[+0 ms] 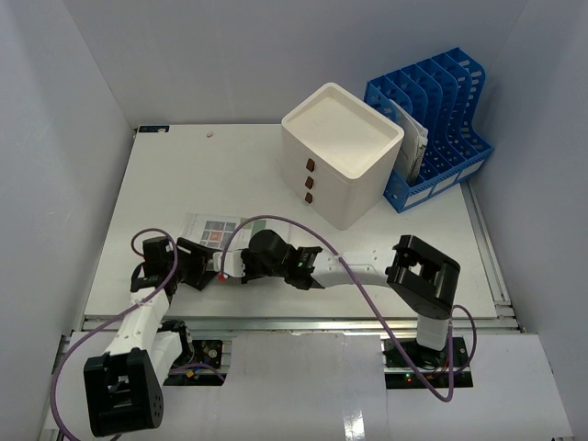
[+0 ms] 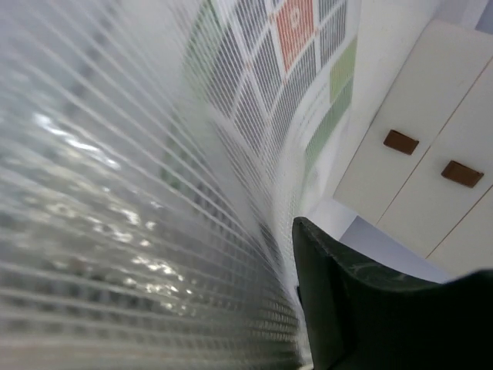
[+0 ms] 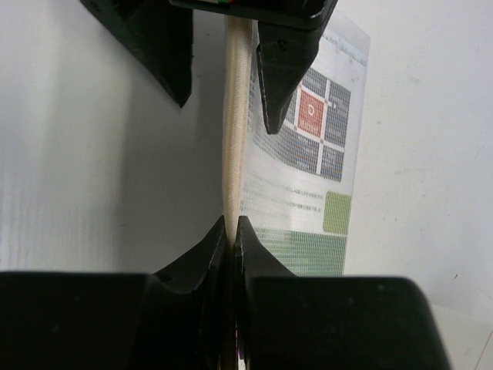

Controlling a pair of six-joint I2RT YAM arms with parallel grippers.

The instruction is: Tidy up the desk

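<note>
White worktop (image 1: 165,175) fills the scene from the near rail to the far wall, carrying a white drawer box (image 1: 342,152) far centre and a blue file rack (image 1: 432,119) far right. Near left lies a ribbed plastic folder (image 3: 308,154), its near edge curled up between both arms. The right hand (image 3: 233,231) is clamped tight on that thin edge. The left hand (image 3: 226,112) stands wide, straddling it without pinching. Held by one narrow pinch, the floppy folder could sag, slip free or snag the left hand.
</note>
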